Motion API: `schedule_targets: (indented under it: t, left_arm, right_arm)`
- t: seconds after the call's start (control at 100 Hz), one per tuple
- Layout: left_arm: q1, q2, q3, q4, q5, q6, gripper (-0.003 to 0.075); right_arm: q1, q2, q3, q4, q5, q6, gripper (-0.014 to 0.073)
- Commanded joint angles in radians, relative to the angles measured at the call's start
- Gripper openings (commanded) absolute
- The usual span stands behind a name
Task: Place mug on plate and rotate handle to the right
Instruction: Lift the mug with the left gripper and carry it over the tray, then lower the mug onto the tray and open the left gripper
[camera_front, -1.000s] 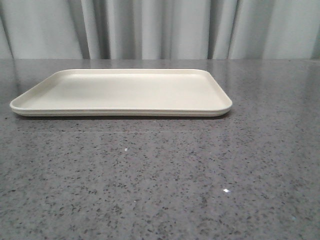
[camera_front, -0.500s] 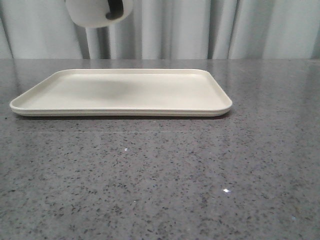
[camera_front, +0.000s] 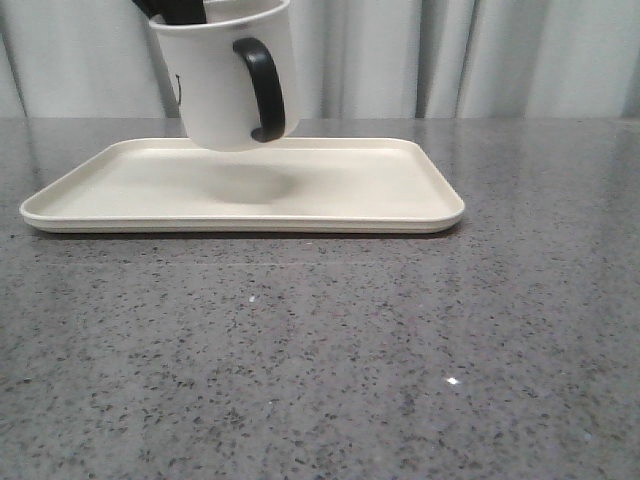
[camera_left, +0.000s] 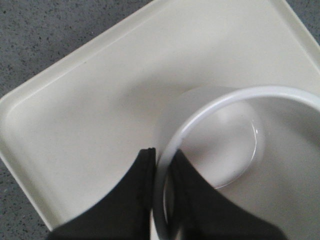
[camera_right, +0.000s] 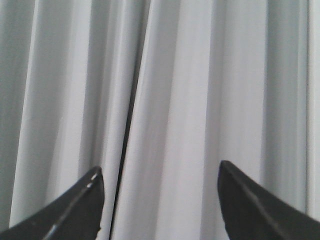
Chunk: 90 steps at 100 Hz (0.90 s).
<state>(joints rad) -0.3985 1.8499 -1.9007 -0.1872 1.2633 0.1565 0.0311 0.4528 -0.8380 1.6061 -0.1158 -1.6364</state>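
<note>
Nearest: speckled grey stone table (camera_front: 320, 350), with no label or marking to read. Beyond it, the cream rectangular plate (camera_front: 400, 195), lying flat and unbranded as far as visible.

Hanging above the plate's left half, not touching it: the white mug (camera_front: 215, 90), slightly tilted, with a soft shadow directly beneath on the tray floor. Black handle (camera_front: 264, 90) turned mostly toward the camera and somewhat to the right.

Left gripper (camera_left: 161, 156) clamped on the mug's rim wall, one finger inside and one outside, near the side away from the handle. Right gripper (camera_right: 160, 167) spread apart, holding nothing, facing only the pleated grey curtain (camera_front: 500, 60) at the back.

Likely trouble from here:
- A thin pinch on one smooth, glossy wall, so possible pivoting or slipping of the mug between the pads.
- With the tilt, a landing on the base edge rather than flat, then rocking or tipping on release.
- Too early a release, meaning a drop onto the hard tray and a possible chip or bounce.
- Too firm a press, sliding the light tray on the stone.
- Under-turning afterwards, since the handle seems well short of rightward still.

Writing: none legible. Only a sliver of black print (camera_front: 178, 88) at the mug's left edge, too little to make out.
</note>
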Motion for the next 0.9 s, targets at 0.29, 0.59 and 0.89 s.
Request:
schedule_targets:
  t: [0.29,0.59,0.89]
  left_arm:
    - [-0.038,-0.014,-0.032,-0.031,0.0,-0.002,-0.002]
    - [-0.038,-0.008,-0.023,-0.031,0.0,-0.002,-0.002]
    - [-0.038,0.033,-0.023,-0.036,0.0,-0.006,-0.002]
  right_arm:
    - [-0.003,0.011,-0.023,-0.013,0.013,-0.006,0.0491]
    - [-0.003,0.011,-0.023,-0.013,0.012,-0.006,0.0491]
    - [-0.003,0.011,-0.023,-0.013,0.012,-0.006,0.0491]
